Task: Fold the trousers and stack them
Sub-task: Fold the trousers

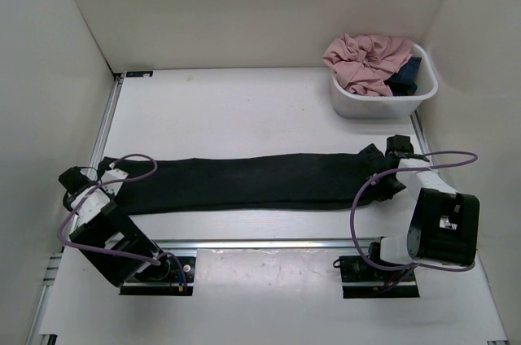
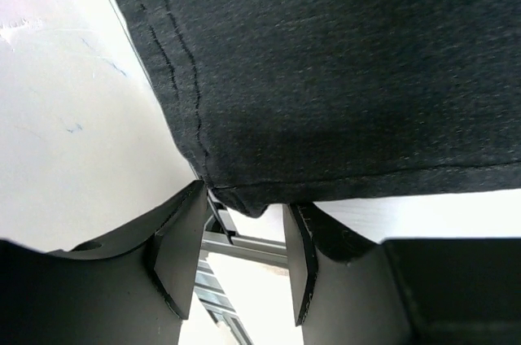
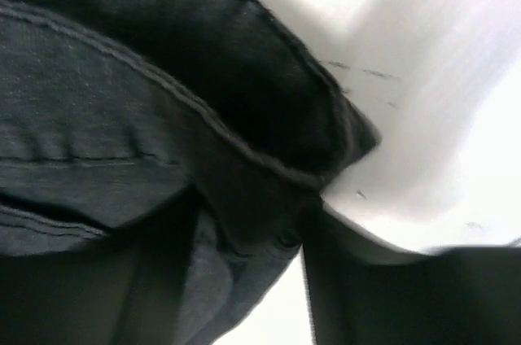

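Observation:
The black trousers [image 1: 244,182] lie stretched out flat across the table, left to right, legs on top of each other. My left gripper [image 1: 108,174] is at their left end. In the left wrist view it [image 2: 244,203] is open, and the hem corner of the trousers [image 2: 342,76] sits just at its fingertips. My right gripper [image 1: 389,168] is at the right end. In the right wrist view it [image 3: 252,231] is closing on the bunched waistband of the trousers [image 3: 163,117], which is raised a little off the table.
A white tub [image 1: 383,102] stands at the back right, holding a pink garment [image 1: 366,60] and a small dark blue garment [image 1: 405,76]. White walls enclose the table on three sides. A metal rail [image 1: 269,243] runs along the front by the arm bases.

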Tool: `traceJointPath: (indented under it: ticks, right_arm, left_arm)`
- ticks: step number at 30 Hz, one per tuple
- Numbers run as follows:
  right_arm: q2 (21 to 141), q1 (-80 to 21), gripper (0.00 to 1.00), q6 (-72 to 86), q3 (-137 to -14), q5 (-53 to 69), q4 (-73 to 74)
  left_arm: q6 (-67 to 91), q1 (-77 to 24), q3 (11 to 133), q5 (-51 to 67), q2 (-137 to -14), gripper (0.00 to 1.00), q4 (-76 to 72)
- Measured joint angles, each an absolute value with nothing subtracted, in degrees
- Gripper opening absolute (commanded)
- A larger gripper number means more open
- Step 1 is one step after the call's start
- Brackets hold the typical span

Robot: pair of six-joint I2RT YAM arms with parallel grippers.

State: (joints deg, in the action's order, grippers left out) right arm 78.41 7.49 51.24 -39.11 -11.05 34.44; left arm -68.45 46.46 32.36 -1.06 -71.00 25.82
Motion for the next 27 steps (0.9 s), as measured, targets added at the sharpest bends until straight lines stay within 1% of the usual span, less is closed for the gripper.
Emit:
traceJointPath:
  ticks: [1,2,4,9,11,13,16,19,21,23,25,27]
  right_arm:
    - [78.5,7.5,0.22,51.7,-39.1,-10.9,33.6]
    - [78.7,7.5,0.13,52.2,-39.0,-10.7,32.5]
    - [78.8,7.8,0.00,52.1,-38.9,-10.4,31.6]
    - [78.2,10.5,0.00,51.0,-38.9,-11.2,30.9]
    - [77.1,11.2,0.00,49.8,-39.1,-14.1,32.2]
    - [75.1,11.7,0.00,47.7,-40.8,-19.8,36.4]
    - [70.7,12.2,0.00,42.2,-47.7,-27.9,42.0]
    - [66.1,10.5,0.00,34.8,-56.8,-34.9,43.1]
    - [64.2,6.7,0.00,29.7,-62.1,-39.2,42.2]
    - [63.8,-0.6,0.00,25.9,-66.2,-43.3,41.3]
    - [64.8,-10.5,0.00,24.3,-67.7,-47.2,40.5]
    - [67.9,-22.9,0.00,25.1,-68.2,-51.1,40.9]
  left_arm:
    - [-68.3,46.5,32.4,-1.0,-70.7,0.59,26.1]
    - [-68.2,46.5,32.5,-0.9,-70.2,0.61,26.7]
    - [-68.0,46.5,33.0,-0.2,-68.6,0.67,28.1]
    - [-67.1,46.6,36.6,1.9,-65.1,0.73,33.1]
    - [-66.6,46.6,38.5,3.3,-64.9,0.76,35.6]
    - [-66.4,46.6,40.2,4.8,-64.9,0.80,38.4]
    - [-65.5,46.7,42.7,7.5,-64.5,0.81,42.7]
    - [-63.9,45.6,44.1,9.7,-63.9,0.81,45.4]
    - [-62.0,43.2,44.5,10.6,-63.7,0.81,46.6]
    - [-59.7,40.1,44.8,11.5,-64.0,0.80,47.4]
    - [-56.8,36.5,45.3,12.0,-65.1,0.79,48.0]
    - [-53.4,32.5,46.1,12.3,-67.4,0.79,48.3]
